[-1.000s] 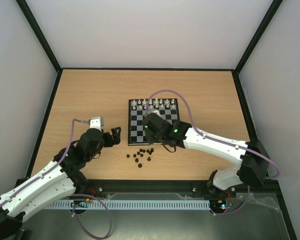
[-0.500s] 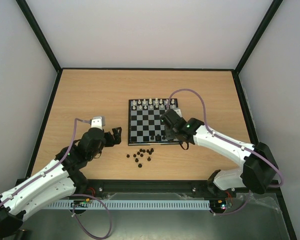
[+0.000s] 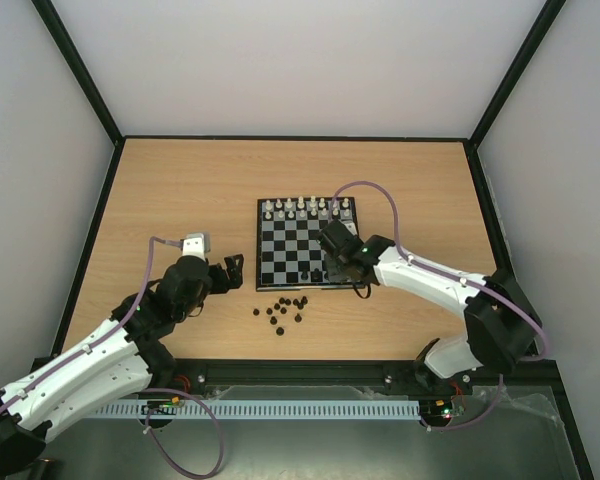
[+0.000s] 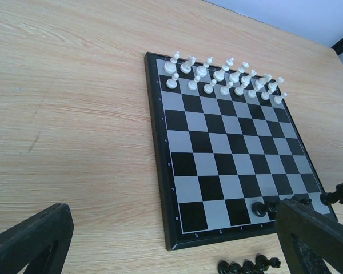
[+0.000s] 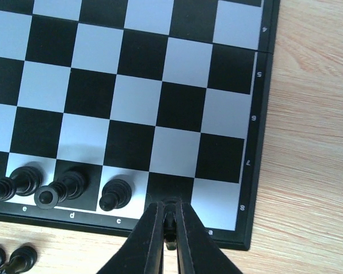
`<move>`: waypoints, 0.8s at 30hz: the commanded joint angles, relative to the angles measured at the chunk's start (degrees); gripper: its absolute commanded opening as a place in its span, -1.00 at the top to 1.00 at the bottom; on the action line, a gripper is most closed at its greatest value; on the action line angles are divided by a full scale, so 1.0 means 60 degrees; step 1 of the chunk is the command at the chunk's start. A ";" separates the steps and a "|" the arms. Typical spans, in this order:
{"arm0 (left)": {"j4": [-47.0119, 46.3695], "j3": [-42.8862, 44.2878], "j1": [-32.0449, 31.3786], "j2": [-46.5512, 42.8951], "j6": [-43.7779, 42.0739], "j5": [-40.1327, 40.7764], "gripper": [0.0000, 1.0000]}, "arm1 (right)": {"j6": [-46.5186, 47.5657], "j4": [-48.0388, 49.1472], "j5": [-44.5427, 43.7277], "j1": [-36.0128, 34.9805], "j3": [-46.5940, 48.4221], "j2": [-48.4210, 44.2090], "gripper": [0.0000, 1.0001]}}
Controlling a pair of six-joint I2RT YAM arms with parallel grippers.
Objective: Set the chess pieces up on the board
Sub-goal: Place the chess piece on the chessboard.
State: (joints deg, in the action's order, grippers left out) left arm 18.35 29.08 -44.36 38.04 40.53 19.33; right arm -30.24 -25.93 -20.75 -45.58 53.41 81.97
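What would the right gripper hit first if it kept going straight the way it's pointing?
Probably the board: the right gripper, shut on a small black piece, points at the empty dark square beside the piece on c. Depth is unclear.

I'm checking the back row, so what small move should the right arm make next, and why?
Probably lower the right gripper and release its pinched black piece onto the empty dark square beside the c-file piece. That near-row square of the board sits directly under the closed gripper.
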 commanded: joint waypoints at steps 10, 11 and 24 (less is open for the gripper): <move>-0.0063 -0.0126 -0.0019 -0.0085 0.0025 0.0101 -0.99 | -0.0007 0.0503 0.0384 0.0166 -0.0335 0.0689 0.87; -0.0069 -0.0140 -0.0019 -0.0089 0.0015 0.0099 -0.99 | 0.0000 0.0531 0.0405 0.0195 -0.0367 0.0704 0.87; -0.0099 -0.0171 -0.0019 -0.0073 0.0030 0.0103 -0.99 | 0.0089 0.0738 0.0676 0.0346 -0.0477 0.0939 0.84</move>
State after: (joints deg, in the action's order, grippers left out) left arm 18.33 28.84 -44.36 37.91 40.51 19.38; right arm -29.95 -20.78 -17.15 -43.83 51.24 86.76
